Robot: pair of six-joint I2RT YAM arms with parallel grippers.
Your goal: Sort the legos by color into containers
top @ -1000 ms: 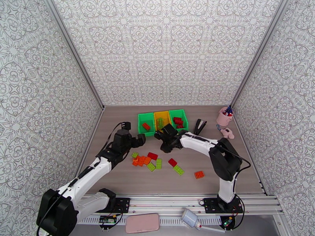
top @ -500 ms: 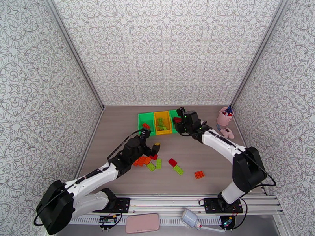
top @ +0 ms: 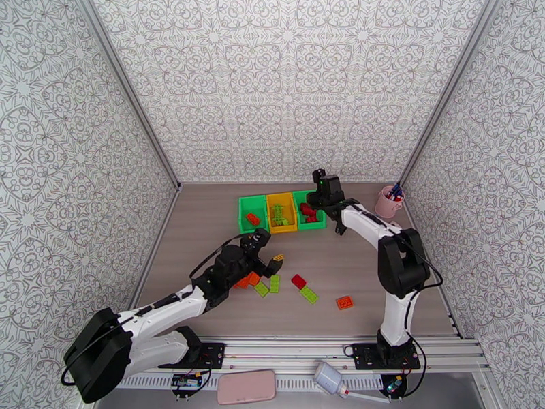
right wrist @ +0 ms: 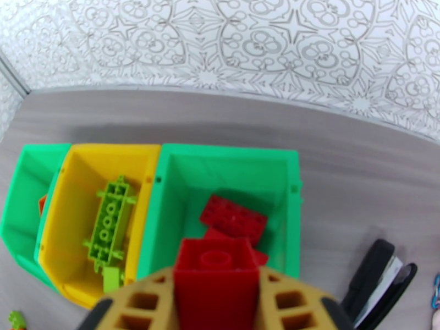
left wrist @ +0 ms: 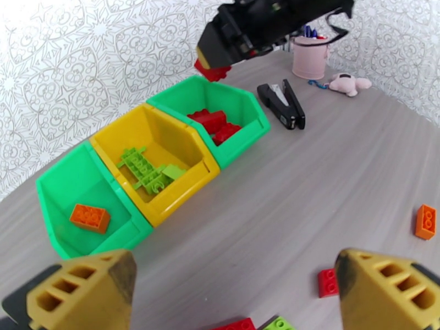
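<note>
A red brick [right wrist: 215, 265] is clamped in the right tool [right wrist: 216, 295] over the green bin [right wrist: 231, 166] at frame centre; the left tool [left wrist: 236, 287] is opened wide, empty.

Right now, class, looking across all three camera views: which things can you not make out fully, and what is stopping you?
1. Right wrist view: how many red bricks lie in the right green bin; the held red brick covers some.
2. Right wrist view: the stapler, cut off by the bottom edge.
3. Top view: the loose pile, partly under the left gripper.
4. Top view: the pen cup, its contents too small.
</note>
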